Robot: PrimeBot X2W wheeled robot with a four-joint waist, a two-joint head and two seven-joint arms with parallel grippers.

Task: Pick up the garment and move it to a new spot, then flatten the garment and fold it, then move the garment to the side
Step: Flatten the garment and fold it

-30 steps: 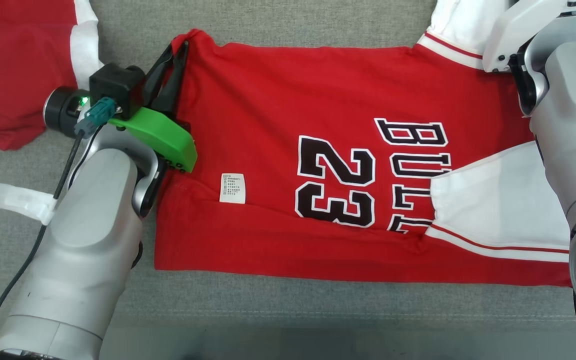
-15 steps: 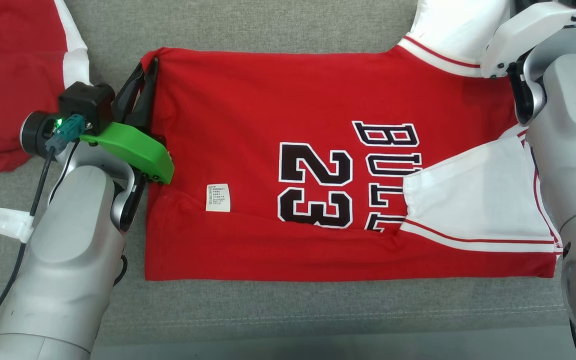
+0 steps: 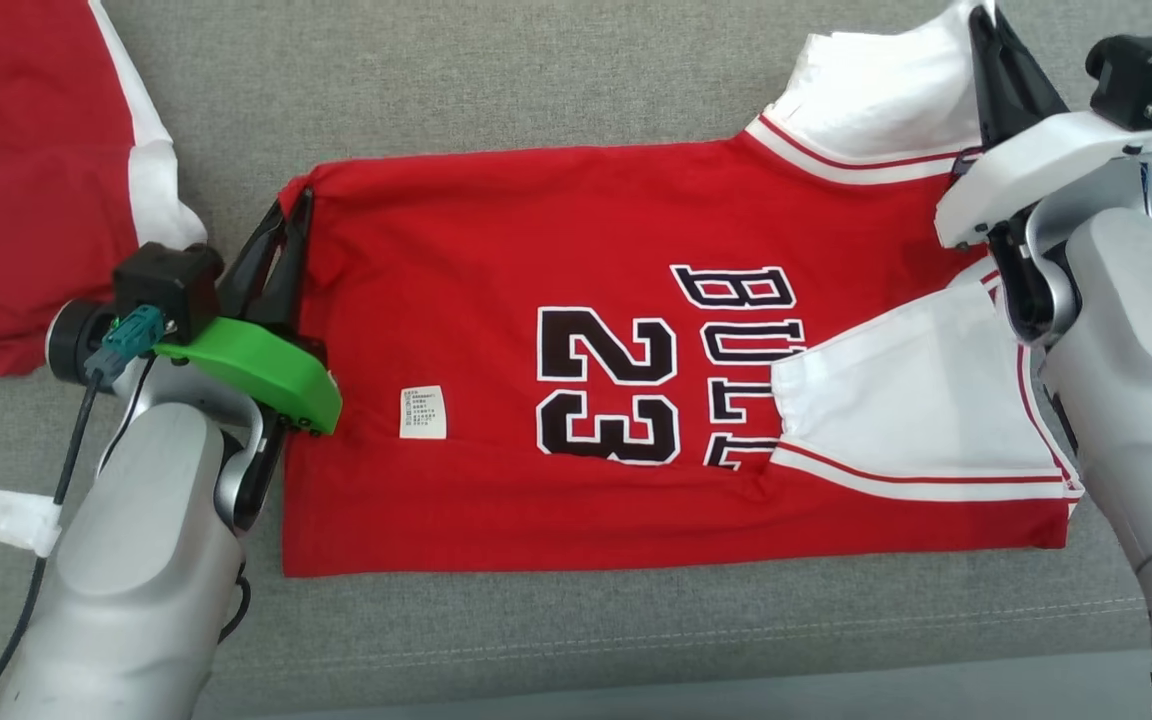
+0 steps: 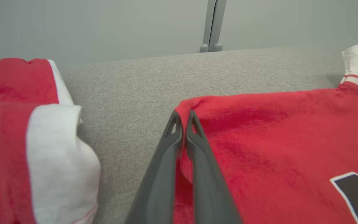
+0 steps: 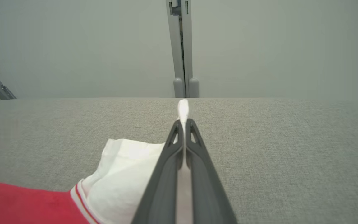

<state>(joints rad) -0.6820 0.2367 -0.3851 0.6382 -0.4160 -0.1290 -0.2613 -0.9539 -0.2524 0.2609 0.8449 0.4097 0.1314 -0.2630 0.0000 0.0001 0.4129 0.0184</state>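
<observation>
Head view: second red garment (image 3: 26, 180) cut off by the top and left edges; blurred at near left in left wrist view. Care label (image 3: 423, 412) on the jersey (image 3: 496, 260): print too small to read. Chest lettering (image 3: 736, 290) partly under the folded white sleeve (image 3: 896, 400). Right gripper (image 3: 1126, 400) hides the upper part of the jersey's right edge.

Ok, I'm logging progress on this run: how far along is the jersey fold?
Done: the jersey lies flat, its near edge and near sleeve folded over the print. In hand: the left gripper pinches the far corner, the right gripper the far sleeve. Left: likely folding that far edge over, then moving it aside.
</observation>
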